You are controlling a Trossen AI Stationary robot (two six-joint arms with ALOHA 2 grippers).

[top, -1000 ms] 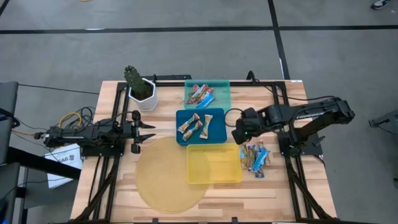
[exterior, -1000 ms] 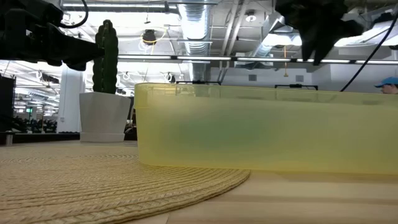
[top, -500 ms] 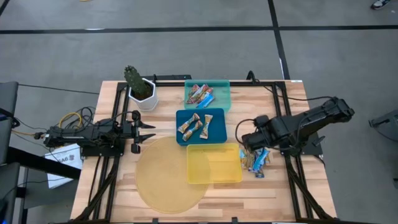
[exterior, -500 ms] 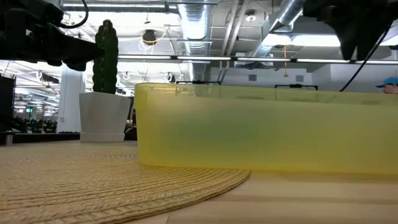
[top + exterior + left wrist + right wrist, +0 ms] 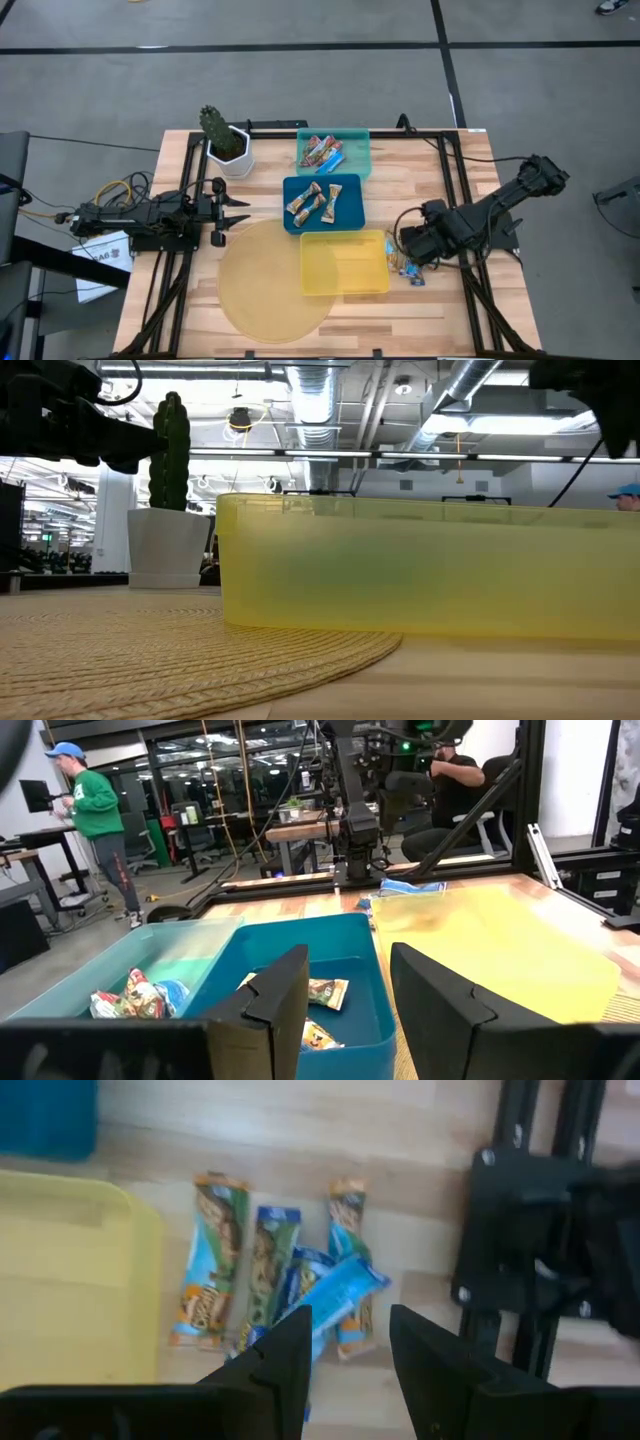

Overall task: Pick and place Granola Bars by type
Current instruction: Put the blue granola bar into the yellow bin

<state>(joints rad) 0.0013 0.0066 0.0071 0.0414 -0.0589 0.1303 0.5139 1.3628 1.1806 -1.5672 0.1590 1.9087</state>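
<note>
while the right gripper hangs well above the loose heap of blue-and-white wrapped granola bars on the light wooden surface, its jaws stand spread with nothing between them. that heap lies on bare wood just beside the shallow translucent yellow plastic tray, between the tray and the black base of the right arm. in the right wrist view several bars lie side by side, and one bright blue one rests slantwise across the others.

further bars are in trays: tan-brown wrapped bars lie in the deep blue rectangular plastic tray, and red multicolour wrapped bars lie in the teal rectangular plastic tray. the three trays stand in a row, teal at the far edge, blue in the middle, yellow nearest. the yellow tray overlaps the edge of a round woven straw mat.

the left gripper waits at the left side of the surface, well apart from the bars, its jaws parted and holding nothing. a green cactus in a white faceted pot stands near the far left corner.

a person in a green top stands in the room beyond.
</note>
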